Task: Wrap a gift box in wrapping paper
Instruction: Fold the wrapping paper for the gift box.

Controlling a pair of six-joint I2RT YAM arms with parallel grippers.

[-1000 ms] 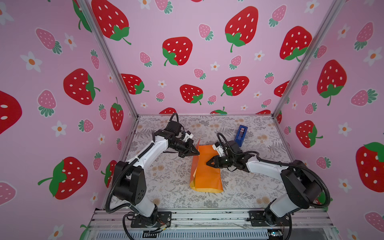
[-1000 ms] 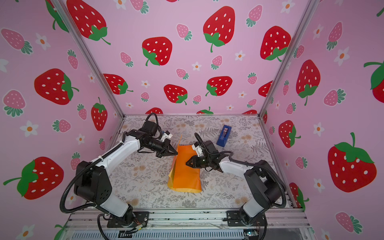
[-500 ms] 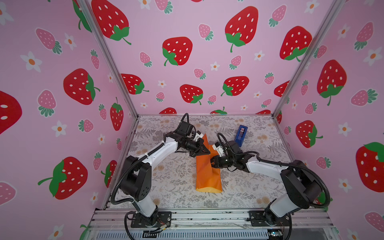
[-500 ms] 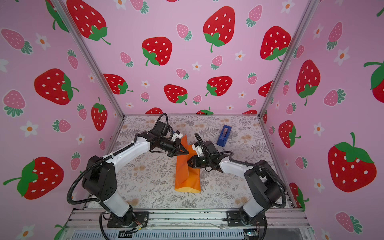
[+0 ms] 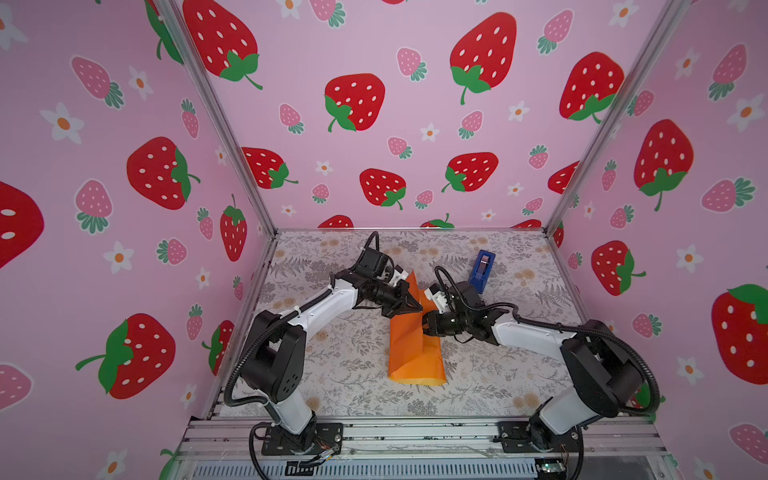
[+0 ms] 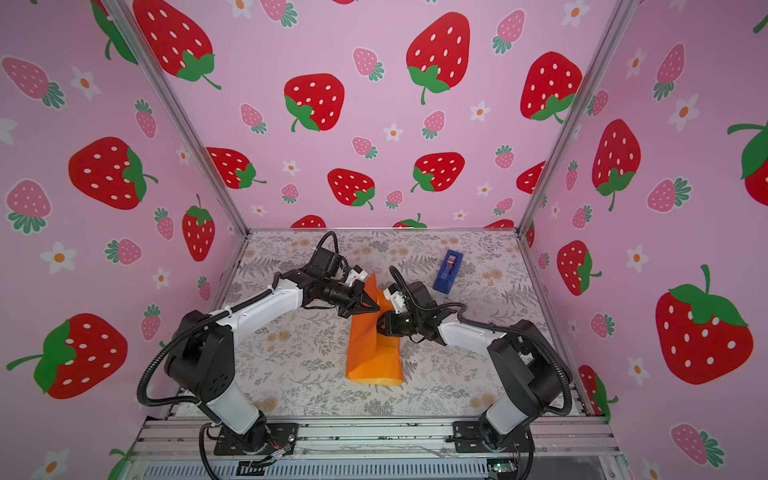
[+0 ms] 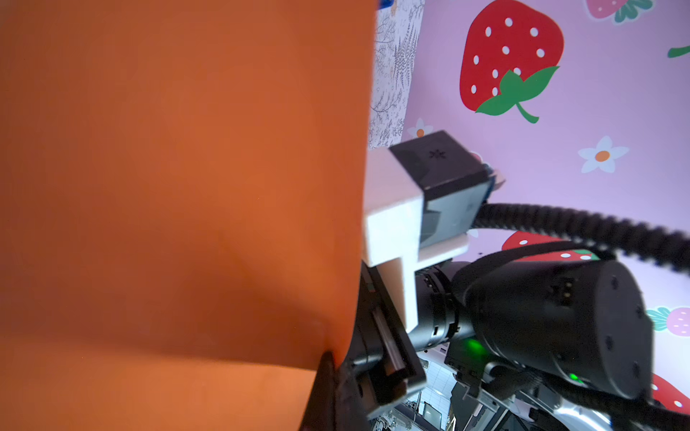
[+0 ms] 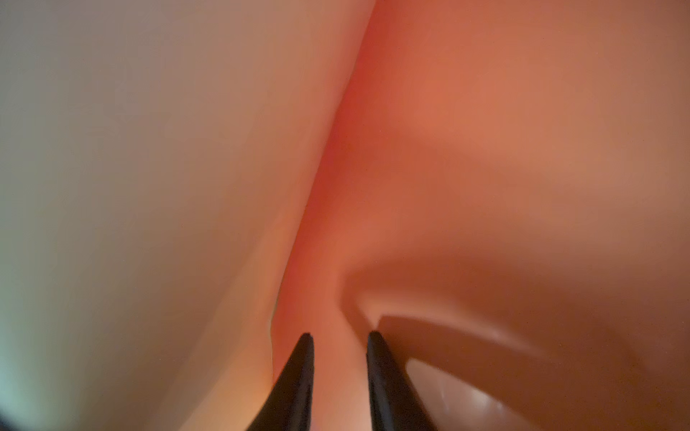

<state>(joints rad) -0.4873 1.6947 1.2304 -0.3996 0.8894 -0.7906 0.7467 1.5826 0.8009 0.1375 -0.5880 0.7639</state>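
Bright orange is seen on the wrapping paper [image 5: 415, 357], grey ferns and tan blossoms on the surface [image 5: 357, 374]. The tape dispenser [image 5: 482, 266] is shown in blue, the walls [image 5: 291, 54] in pink with red strawberries.

The left hand [image 5: 417, 309] and the right hand [image 5: 424, 324] are tip to tip, so neither can go straight ahead. The wrapping paper [image 5: 411, 353] stands up like a wall just beside both hands and lies in a big lump on the desk [image 5: 332, 365] under them. Behind the right hand, a blue tape dispenser [image 5: 481, 266] blocks the way. Behind the left hand, the desk has lots of open room.
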